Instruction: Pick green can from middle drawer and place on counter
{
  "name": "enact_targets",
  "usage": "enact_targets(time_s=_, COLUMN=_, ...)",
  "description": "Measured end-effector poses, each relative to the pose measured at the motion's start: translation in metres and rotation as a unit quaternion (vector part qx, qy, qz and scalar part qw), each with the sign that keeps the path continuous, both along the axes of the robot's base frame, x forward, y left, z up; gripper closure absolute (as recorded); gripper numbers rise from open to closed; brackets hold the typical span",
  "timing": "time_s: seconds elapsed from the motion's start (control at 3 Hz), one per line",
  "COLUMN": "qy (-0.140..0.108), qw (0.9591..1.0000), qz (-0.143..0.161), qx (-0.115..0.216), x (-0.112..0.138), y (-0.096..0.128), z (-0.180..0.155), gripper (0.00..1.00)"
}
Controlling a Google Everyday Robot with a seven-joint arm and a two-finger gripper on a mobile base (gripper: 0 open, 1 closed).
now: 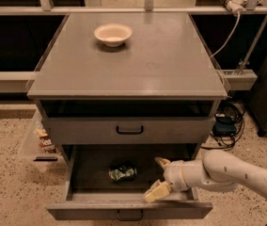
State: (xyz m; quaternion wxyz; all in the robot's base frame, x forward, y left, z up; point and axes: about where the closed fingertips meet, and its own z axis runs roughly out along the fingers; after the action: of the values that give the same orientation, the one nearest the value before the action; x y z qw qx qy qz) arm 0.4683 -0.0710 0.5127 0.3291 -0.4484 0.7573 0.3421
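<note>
The green can (122,172) lies on its side on the dark floor of the pulled-out middle drawer (86,211), left of centre. My gripper (158,177) reaches into the drawer from the right on a white arm. Its two cream fingers are spread open and empty, a short way right of the can and not touching it. The grey counter (171,60) is the cabinet's flat top above.
A cream bowl (113,34) sits at the back left of the counter. A shut drawer with a black handle (129,130) lies just above the open one. A clear bin of snacks (42,142) stands left of the cabinet, cables (227,124) to the right.
</note>
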Motion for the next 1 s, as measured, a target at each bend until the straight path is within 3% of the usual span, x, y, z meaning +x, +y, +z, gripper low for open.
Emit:
enact_targets(time_s=0.33, qy=0.011, qw=0.9998, qz=-0.016, qx=-0.004, x=-0.005, y=-0.007, z=-0.006, gripper=0.0)
enact_targets(time_s=0.67, qy=-0.007, qw=0.9998, qz=-0.015, qx=-0.005, x=0.007, y=0.005, z=-0.014, gripper=0.0)
enact_targets(time_s=1.0, qy=-0.042, qw=0.999, qz=0.011, qx=-0.01, x=0.027, y=0.024, z=-0.018, gripper=0.0)
